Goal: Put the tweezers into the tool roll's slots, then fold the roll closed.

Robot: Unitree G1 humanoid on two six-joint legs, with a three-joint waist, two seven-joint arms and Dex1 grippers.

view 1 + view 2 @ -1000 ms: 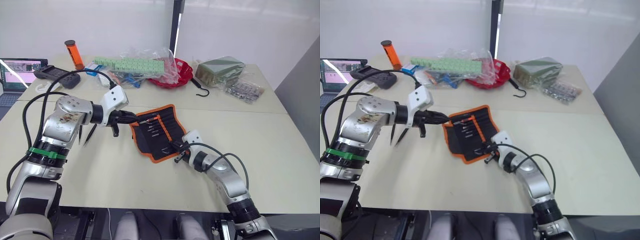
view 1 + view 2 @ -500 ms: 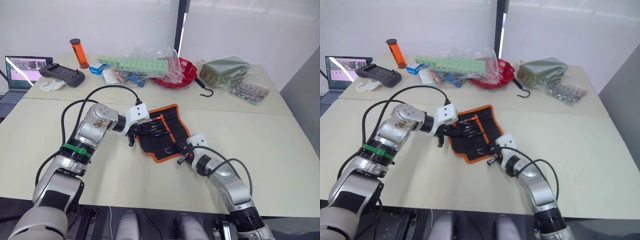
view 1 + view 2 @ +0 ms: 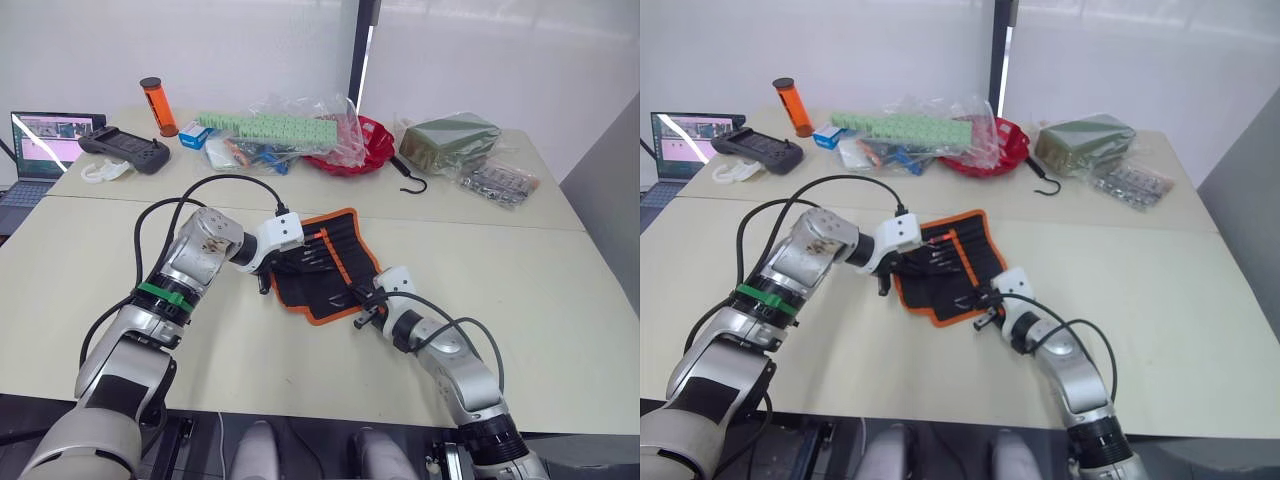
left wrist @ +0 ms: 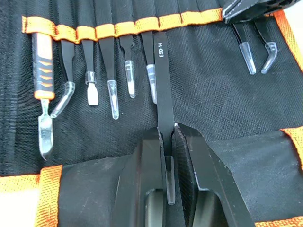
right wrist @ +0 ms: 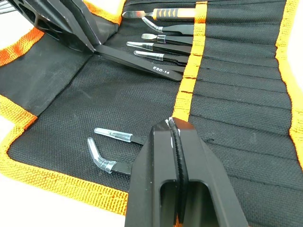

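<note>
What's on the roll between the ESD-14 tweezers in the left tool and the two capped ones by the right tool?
Nothing: in the left wrist view, bare black fabric of the tool roll separates the ESD-14 tweezers from the two capped tweezers.

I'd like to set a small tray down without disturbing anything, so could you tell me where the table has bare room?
The near table in front of the tool roll is bare, and so is the right side below the hook. The far edge is crowded: laptop, orange tube, plastic bags, green packet.

Bright, even daylight from the white backdrop, soft faint shadows, wrist close-ups sharp, mild glare
</note>
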